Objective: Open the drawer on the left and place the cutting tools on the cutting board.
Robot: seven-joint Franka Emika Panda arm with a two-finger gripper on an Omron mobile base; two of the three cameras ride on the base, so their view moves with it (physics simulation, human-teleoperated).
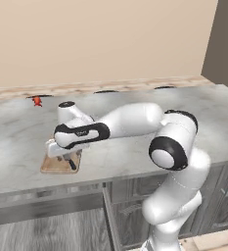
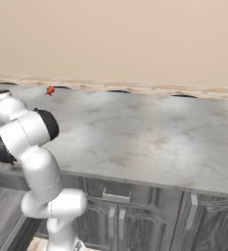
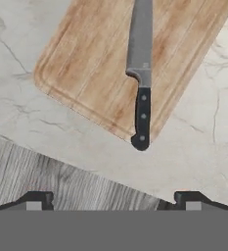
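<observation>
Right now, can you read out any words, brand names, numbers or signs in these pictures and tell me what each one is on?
No text can be read in these pictures.
Knife: a tiny faint mark on the grey blade near the black handle, too small and blurred to read.
Cutting board: plain wood grain, no lettering.
Marble counter and drawer front: no labels or numbers.

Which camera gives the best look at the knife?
The hand view: the knife lies unobstructed on the cutting board. In the left base view just its dark handle peeks out beneath the arm.
</observation>
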